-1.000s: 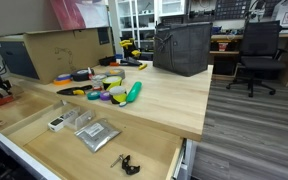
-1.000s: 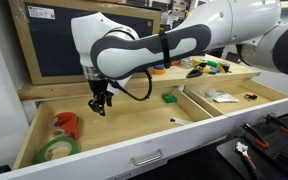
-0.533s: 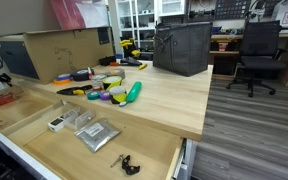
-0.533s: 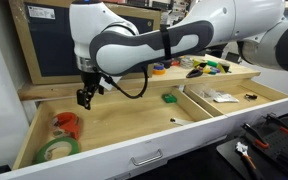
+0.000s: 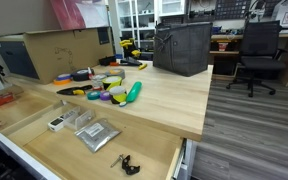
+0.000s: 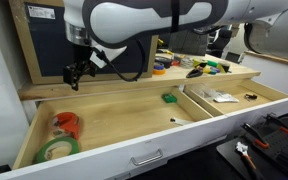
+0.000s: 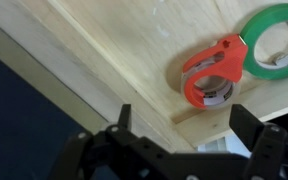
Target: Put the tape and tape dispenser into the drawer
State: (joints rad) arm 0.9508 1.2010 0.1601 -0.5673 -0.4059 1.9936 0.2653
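Note:
The red-orange tape dispenser lies in the left end of the pale wood drawer, with a green tape roll beside it. My gripper hangs well above the drawer's back left corner, open and empty. In the wrist view the gripper stands with its jaws wide apart and nothing between them. The dispenser and the green tape lie below it on the drawer floor. In an exterior view the drawer runs along the desk front, and the green tape shows at its far left end.
The desk top holds a long green object, several tape rolls, a cardboard box and a black bag. The drawer's other compartment holds plastic bags and a black clip. A small green item lies mid-drawer. An office chair stands behind.
My gripper has risen out of the drawer and moved back towards the far left corner. It stays open and empty. The dispenser and green tape have not moved.

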